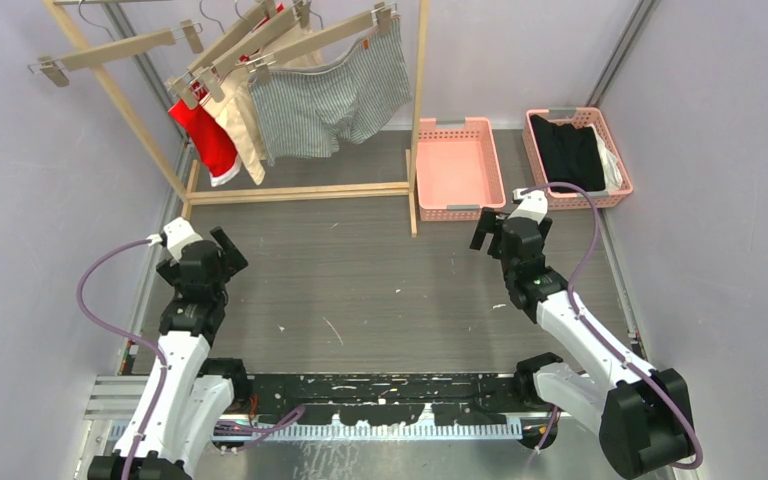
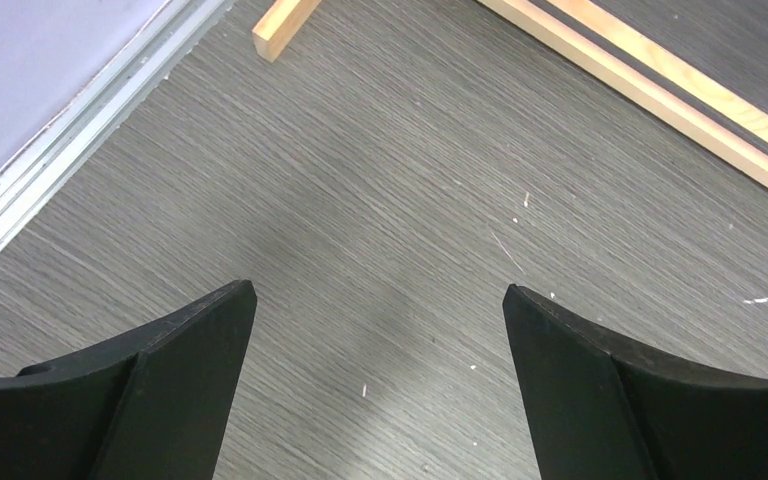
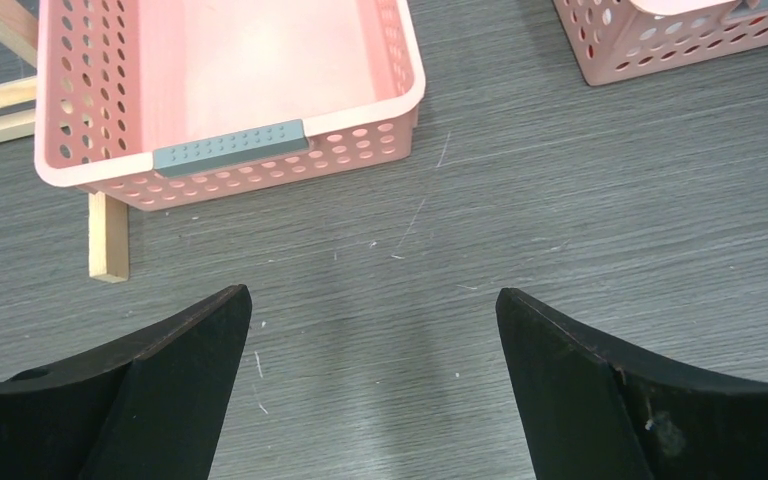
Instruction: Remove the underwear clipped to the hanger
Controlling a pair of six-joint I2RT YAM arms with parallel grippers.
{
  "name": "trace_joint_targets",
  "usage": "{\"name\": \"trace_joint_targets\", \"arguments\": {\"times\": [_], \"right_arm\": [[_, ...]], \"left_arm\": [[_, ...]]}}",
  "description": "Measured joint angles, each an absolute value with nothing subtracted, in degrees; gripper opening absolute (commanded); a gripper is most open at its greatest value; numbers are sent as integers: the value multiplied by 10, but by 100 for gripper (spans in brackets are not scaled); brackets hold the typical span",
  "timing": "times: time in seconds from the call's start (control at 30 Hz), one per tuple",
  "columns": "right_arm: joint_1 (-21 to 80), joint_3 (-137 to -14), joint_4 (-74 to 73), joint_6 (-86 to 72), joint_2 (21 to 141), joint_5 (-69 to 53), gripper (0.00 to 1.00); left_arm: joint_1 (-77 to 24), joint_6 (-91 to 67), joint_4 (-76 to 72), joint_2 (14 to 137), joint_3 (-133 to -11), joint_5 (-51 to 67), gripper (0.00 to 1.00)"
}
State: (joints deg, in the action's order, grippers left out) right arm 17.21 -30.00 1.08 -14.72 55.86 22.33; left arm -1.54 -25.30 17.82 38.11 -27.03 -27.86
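Observation:
In the top view three pieces of underwear hang from wooden clip hangers (image 1: 290, 45) on a wooden rack at the back left: a small red piece (image 1: 206, 140), a beige piece (image 1: 241, 120) and grey pinstriped boxer briefs (image 1: 330, 100). My left gripper (image 1: 228, 252) is open and empty over the grey floor, well in front of the rack; in its wrist view (image 2: 380, 300) only floor lies between the fingers. My right gripper (image 1: 487, 232) is open and empty just in front of the empty pink basket (image 1: 457, 165), which also shows in the right wrist view (image 3: 225, 150).
A second pink basket (image 1: 615, 190) at the back right holds black clothing (image 1: 570, 150); its corner shows in the right wrist view (image 3: 660, 40). The rack's wooden base bars (image 1: 300, 192) lie on the floor, also seen in the left wrist view (image 2: 660, 85). An empty hanger (image 1: 110, 50) hangs at far left.

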Motion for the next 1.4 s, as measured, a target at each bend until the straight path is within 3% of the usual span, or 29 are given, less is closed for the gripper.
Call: {"name": "trace_joint_targets", "arguments": {"times": [0.57,0.9,1.4], "right_arm": [[180,-298,11,-138,508,202,99],[199,-294,12,-132,485,197,99],[220,-336,-29,-107,418,200,100]], "left_arm": [[-15,-216,272,362,-471,-114,98],[-16,-189,334,414,-692,14,98],[-15,-120,394,725,-1082,36,98]]}}
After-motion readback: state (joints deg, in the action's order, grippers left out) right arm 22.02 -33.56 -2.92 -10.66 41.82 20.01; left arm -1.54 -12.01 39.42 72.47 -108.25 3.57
